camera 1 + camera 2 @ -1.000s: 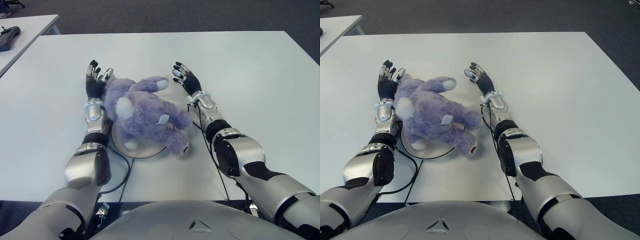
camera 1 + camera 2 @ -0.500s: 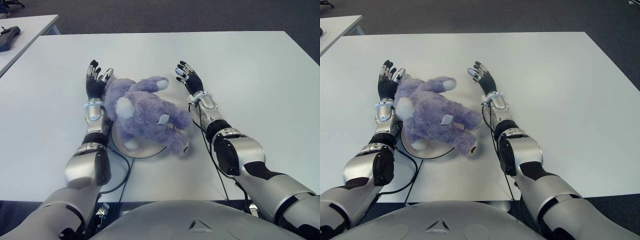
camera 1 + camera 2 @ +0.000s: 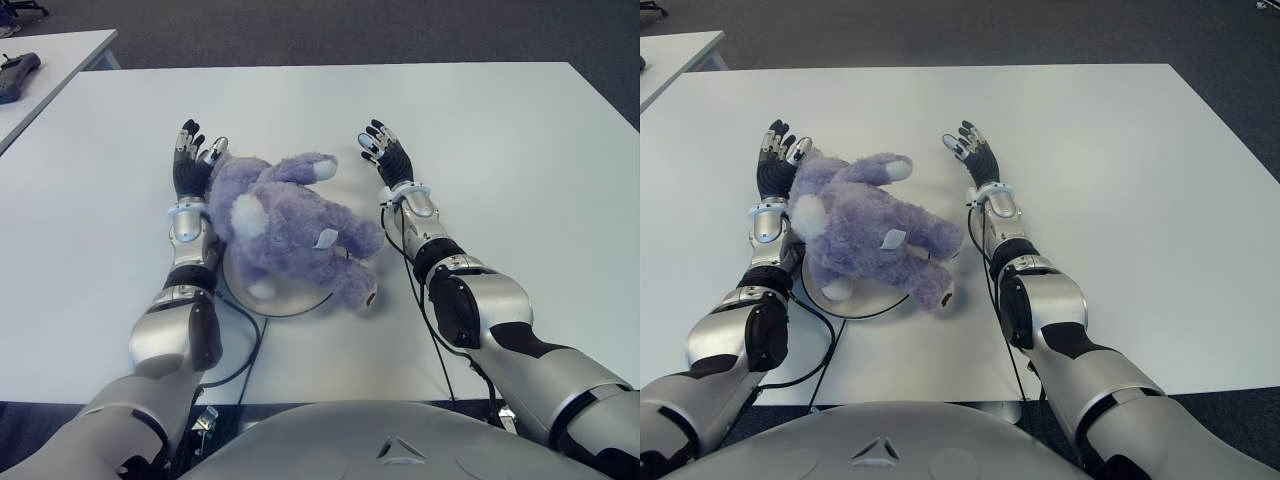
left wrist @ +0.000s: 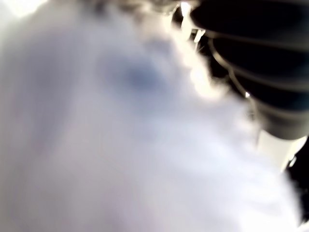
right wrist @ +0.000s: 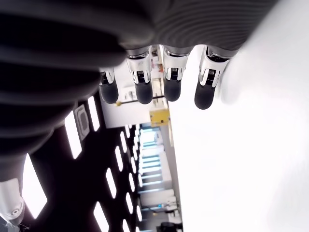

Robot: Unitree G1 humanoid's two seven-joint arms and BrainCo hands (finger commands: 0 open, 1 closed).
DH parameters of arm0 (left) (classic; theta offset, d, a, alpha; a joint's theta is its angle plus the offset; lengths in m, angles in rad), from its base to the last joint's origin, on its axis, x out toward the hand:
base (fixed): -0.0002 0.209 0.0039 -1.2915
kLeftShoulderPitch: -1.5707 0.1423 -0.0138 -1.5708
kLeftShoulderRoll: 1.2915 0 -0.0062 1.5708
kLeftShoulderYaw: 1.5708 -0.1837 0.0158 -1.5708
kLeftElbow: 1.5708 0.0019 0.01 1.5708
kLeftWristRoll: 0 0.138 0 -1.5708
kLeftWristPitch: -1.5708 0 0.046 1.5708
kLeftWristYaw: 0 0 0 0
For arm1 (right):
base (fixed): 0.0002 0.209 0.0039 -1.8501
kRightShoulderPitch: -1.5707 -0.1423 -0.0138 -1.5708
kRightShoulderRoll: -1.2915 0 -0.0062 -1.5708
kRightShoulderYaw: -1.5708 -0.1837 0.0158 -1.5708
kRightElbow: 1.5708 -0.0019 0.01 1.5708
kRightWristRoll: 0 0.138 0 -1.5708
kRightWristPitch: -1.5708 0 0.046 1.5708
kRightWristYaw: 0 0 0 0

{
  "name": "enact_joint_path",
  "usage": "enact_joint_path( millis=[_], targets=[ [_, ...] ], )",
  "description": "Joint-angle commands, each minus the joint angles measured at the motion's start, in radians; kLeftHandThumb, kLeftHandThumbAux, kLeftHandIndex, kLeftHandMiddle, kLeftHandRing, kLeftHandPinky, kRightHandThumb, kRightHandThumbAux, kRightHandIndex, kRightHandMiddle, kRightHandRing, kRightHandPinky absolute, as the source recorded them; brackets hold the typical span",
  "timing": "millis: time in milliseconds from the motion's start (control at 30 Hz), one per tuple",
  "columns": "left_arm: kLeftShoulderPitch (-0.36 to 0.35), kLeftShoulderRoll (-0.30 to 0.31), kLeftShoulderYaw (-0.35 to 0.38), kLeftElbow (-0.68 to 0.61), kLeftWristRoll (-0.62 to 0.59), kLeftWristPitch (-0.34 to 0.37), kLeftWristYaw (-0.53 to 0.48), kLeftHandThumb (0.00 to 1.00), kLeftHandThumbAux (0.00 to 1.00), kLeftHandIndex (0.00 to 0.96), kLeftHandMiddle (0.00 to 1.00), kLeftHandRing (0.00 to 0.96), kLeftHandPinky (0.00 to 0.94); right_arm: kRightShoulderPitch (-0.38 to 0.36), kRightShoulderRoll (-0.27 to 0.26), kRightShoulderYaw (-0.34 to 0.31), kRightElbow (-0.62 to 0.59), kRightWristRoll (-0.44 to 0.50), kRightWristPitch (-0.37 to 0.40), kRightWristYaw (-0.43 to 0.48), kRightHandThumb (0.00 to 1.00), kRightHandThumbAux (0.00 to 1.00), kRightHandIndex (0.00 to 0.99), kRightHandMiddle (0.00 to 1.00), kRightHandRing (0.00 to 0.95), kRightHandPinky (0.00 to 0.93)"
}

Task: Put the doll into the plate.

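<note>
The purple plush doll (image 3: 290, 225) lies across the round plate (image 3: 300, 300), its body covering most of the dish while its head and one arm reach past the far rim and a leg hangs over the near right edge onto the white counter (image 3: 520, 130). The left robot hand (image 3: 192, 160) sits against the doll's left side, fingers spread and relaxed, gripping nothing; its wrist view is filled with blurred plush, so the palm looks to be touching or just beside the fur. The right robot hand (image 3: 385, 155) stands clear to the right of the doll, fingers straight and released, holding nothing. The placing looks essentially done, so the step in hand is a clean let-go. To do it well, each robot hand should draw away sideways from the doll with fingers kept straight, the left one especially, so no fingertip snags the fur and drags the doll off the plate.
</note>
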Motion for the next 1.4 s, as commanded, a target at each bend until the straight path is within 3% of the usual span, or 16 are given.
enact_joint_path(
  millis=[33,1033,1400],
  targets=[
    [0.297,-0.146,0.047,0.182,-0.071,0.004,-0.049,0.0,0.596,0.01,0.058,0.045,0.057,0.055,0.004,-0.056,0.071,0.017,0.134,-0.051,0.0,0.616,0.0,0.032,0.001,0.0],
    [0.304,-0.118,0.052,0.181,-0.062,0.01,-0.063,0.0,0.588,0.014,0.056,0.042,0.058,0.105,0.04,-0.168,0.07,0.032,0.138,-0.077,0.0,0.666,0.007,0.036,0.006,0.0],
    [0.292,-0.112,0.06,0.178,-0.062,0.018,-0.063,0.0,0.594,0.018,0.059,0.043,0.051,0.156,0.108,-0.173,0.067,0.024,0.102,-0.083,0.0,0.698,0.016,0.043,0.016,0.008]
  ],
)
